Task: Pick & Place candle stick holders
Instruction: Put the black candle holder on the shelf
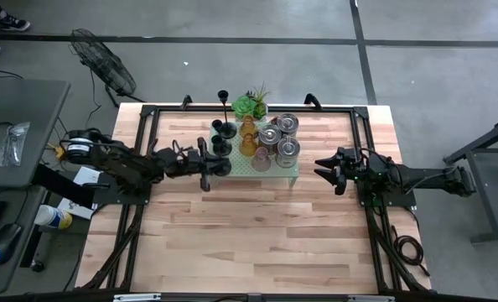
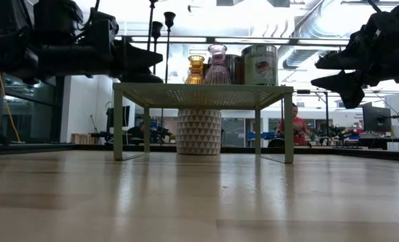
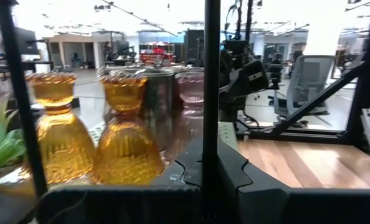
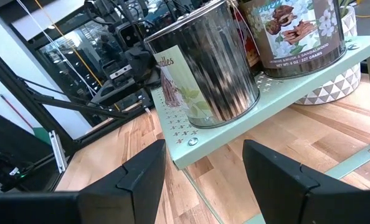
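The left gripper (image 1: 218,165) fingertips are lost among the thin-stemmed black candle stick holders (image 1: 221,132), so its grip isn't clear.

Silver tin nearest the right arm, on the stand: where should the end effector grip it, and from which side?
Grip the silver tin across its round wall at mid-height, coming level from the right arm's side. It stands upright at the stand's edge, that face clear, with other holders crowded behind it. The right end effector is open and already faces it.

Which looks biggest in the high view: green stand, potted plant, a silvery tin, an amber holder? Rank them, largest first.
1. Perforated green stand.
2. Potted plant and silvery tin: too close to rank.
3. Amber glass holder, smallest.
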`<move>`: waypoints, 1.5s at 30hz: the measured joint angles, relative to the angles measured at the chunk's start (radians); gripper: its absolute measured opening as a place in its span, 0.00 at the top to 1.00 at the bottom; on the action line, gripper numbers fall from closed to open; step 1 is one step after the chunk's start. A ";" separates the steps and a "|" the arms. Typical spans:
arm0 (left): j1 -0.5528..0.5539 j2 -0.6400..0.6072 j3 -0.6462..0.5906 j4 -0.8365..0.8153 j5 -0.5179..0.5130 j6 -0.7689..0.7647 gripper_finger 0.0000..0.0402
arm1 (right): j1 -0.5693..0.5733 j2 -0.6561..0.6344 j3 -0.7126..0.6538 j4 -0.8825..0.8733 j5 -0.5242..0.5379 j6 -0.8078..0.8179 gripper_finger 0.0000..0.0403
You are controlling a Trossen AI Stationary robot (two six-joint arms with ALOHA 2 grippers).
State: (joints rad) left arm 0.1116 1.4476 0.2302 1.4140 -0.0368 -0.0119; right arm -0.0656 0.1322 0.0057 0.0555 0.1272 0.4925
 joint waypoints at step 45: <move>0.000 0.028 0.001 -0.017 -0.071 0.015 0.99 | 0.000 0.000 0.000 0.000 0.000 0.000 0.49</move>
State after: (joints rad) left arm 0.1112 1.4757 0.2310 1.3969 -0.1074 0.0029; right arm -0.0654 0.1322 0.0057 0.0555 0.1272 0.4927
